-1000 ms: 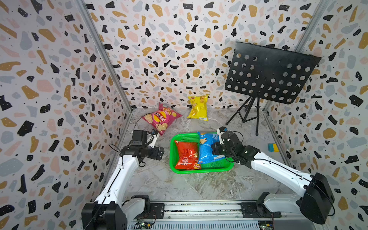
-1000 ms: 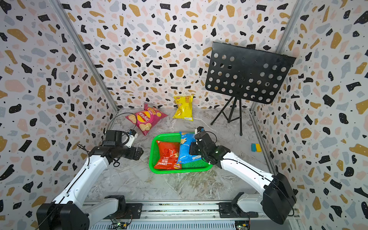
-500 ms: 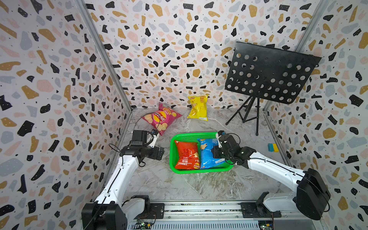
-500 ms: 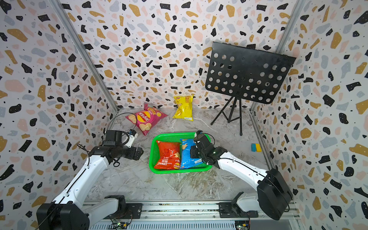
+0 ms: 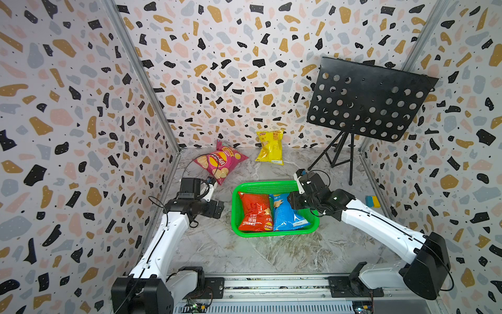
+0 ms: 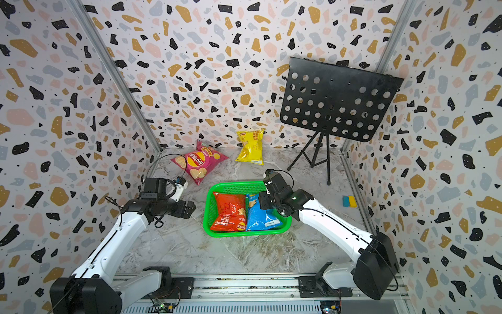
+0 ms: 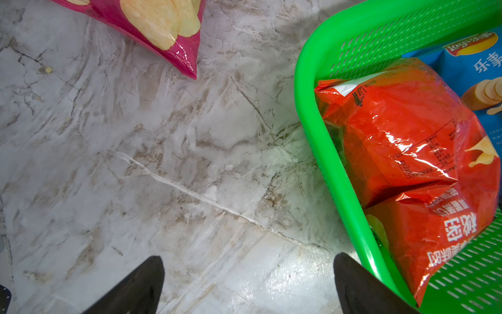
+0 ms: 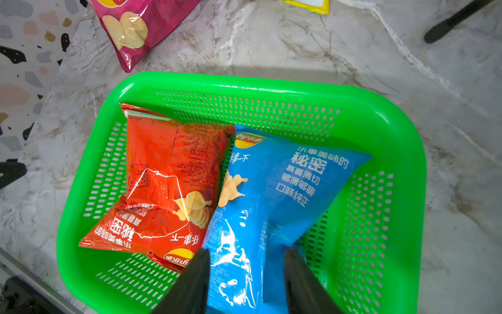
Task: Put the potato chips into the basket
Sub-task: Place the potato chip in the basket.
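Observation:
The green basket (image 5: 235, 214) (image 6: 207, 214) (image 8: 271, 84) stands mid-floor. In it a red chip bag (image 5: 254, 212) (image 6: 229, 212) (image 8: 168, 174) and a blue chip bag (image 5: 285, 217) (image 6: 259, 217) (image 8: 285, 185) lie side by side. My right gripper (image 5: 294, 201) (image 8: 245, 255) hangs over the blue bag's far end, jaws apart on either side of it. A pink bag (image 5: 220, 164) (image 6: 198, 163) and a yellow bag (image 5: 270, 146) (image 6: 250, 146) rest by the back wall. My left gripper (image 5: 217, 209) (image 7: 248, 274) is open over bare floor, left of the basket rim (image 7: 326, 136).
A black perforated music stand (image 5: 366, 100) on a tripod occupies the back right. A small blue-and-yellow block (image 5: 372, 201) (image 6: 349, 201) lies by the right wall. Patterned walls close three sides; the arms' rail (image 5: 271, 285) runs along the front.
My right gripper has come down into the basket with the blue bag and its jaws have parted; the bag now lies flat beside the red one. The left arm has not moved.

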Tool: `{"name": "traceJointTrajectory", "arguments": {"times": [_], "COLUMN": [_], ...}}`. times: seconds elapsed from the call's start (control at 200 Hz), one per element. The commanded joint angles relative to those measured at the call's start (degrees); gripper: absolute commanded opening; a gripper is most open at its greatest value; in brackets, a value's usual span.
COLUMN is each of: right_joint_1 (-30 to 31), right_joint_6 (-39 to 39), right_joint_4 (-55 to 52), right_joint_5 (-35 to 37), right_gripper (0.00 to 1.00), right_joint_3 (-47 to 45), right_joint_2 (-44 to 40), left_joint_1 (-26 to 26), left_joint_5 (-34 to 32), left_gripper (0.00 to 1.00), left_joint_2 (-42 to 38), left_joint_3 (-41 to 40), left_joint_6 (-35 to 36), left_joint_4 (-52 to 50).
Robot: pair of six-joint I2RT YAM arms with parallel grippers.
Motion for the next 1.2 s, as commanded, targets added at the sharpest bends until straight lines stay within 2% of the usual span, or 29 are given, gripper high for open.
{"name": "traceJointTrajectory", "arguments": {"times": [0.0,0.245,0.365,0.606,0.736,0.861,1.071,1.192], "right_joint_1": [-0.2,-0.1,-0.1,-0.1,-0.1,-0.1,-0.1,-0.1], "right_joint_6": [-1.3,-0.2,0.8,1.0,0.6,-0.4,-3.7,-6.1], "right_joint_4": [-4.7,-3.2,-0.9,1.0,0.3,-3.0,-7.0,-6.6], "right_joint_5": [-2.6,-7.2,-7.2,-6.2,-6.3,-6.2,-5.7,-4.9], "right_gripper": [0.42,0.19,0.18,0.21,0.26,0.33,0.50,0.52], "right_joint_3": [0.9,-2.8,-6.7,-11.5,-11.6,-9.4,-3.5,-1.0], "right_joint_2": [1.6,4.0,4.4,6.3,5.9,3.5,-2.2,-2.5], "left_joint_1": [0.2,0.2,0.2,0.2,0.2,0.2,0.2,0.2], "left_joint_5": [0.5,0.5,0.5,0.5,0.6,0.6,0.6,0.8], "left_gripper": [1.00,1.00,1.00,1.00,1.00,1.00,1.00,1.00], "left_joint_2": [-0.5,-0.3,-0.3,-0.1,-0.1,-0.2,-0.3,-0.3], "left_joint_3": [-0.5,-0.6,-0.5,-0.5,-0.6,-0.5,-0.5,-0.5], "left_joint_6": [-0.6,-0.5,-0.5,-0.5,-0.5,-0.5,-0.5,-0.6], "left_joint_4": [1.2,1.3,1.3,1.3,1.3,1.4,1.3,1.3]}}
